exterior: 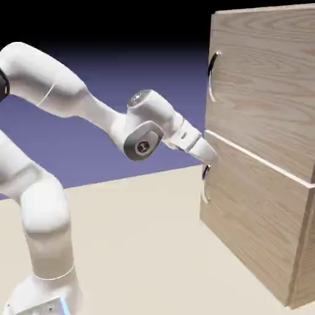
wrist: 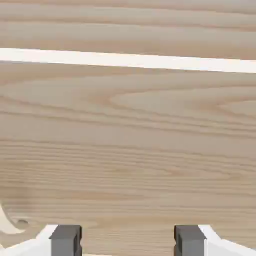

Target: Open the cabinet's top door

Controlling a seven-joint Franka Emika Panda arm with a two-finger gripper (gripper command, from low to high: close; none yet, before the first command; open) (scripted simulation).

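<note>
The light-oak cabinet [exterior: 264,154] fills the exterior view's right side. Its top door [exterior: 271,92] is shut, with a long curved silver handle [exterior: 212,75] at its left edge. My gripper [exterior: 208,162] is right up against the cabinet front, just below the pale seam [exterior: 258,159] between the two panels and well below that handle. In the hand view wood grain [wrist: 128,150] fills the picture, crossed by the seam [wrist: 128,61]. The gripper [wrist: 127,242] is open, and only wood shows between its grey fingertips [wrist: 65,240].
The lower panel [exterior: 252,227] carries a shorter handle [exterior: 205,184], just under my gripper. A pale curved piece [wrist: 7,222] shows at the hand view's lower left edge. The cabinet stands on a beige table [exterior: 154,246].
</note>
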